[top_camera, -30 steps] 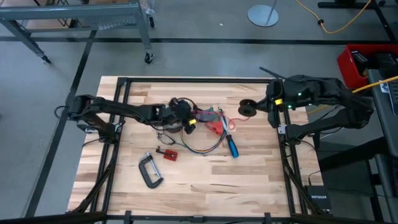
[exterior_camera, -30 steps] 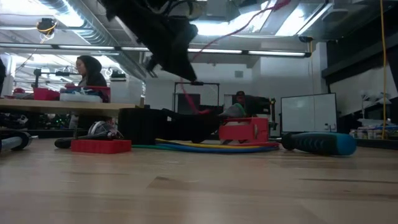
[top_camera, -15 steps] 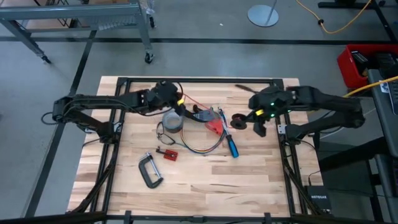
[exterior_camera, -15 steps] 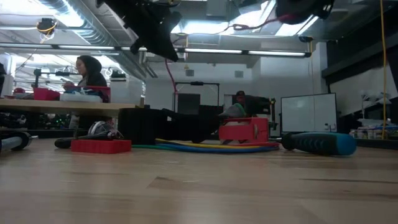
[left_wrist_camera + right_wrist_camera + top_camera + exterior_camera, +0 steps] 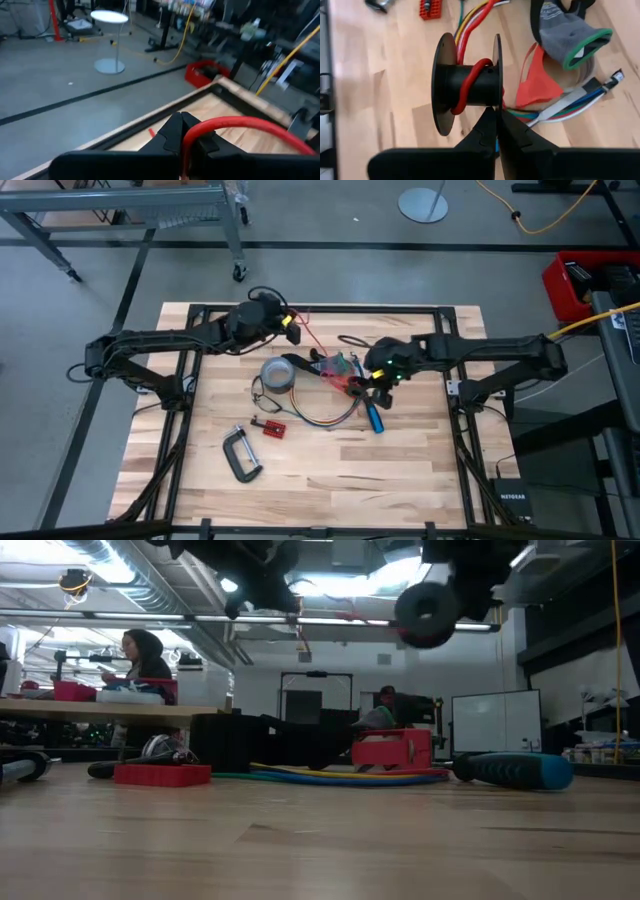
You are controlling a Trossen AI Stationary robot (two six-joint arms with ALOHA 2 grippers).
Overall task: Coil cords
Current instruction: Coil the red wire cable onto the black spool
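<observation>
Pinching red cord (image 5: 235,125), left hand (image 5: 181,131), far end wrapping right hand's (image 5: 496,131) spool (image 5: 470,84) (black)

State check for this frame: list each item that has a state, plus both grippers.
left gripper: shut on red cord, raised above the table's far side
red cord: pinched, one turn around the spool
black spool: held by right gripper, off the table
right gripper: shut on black spool
multicolour cord: lying looped on table
C-clamp: lying flat

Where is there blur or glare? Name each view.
Low view: ceiling lights glare behind the black spool, which is smeared. Left wrist view: the room beyond is soft, while the red cord is fairly crisp. Right wrist view: mostly sharp. High view: evenly lit.
</observation>
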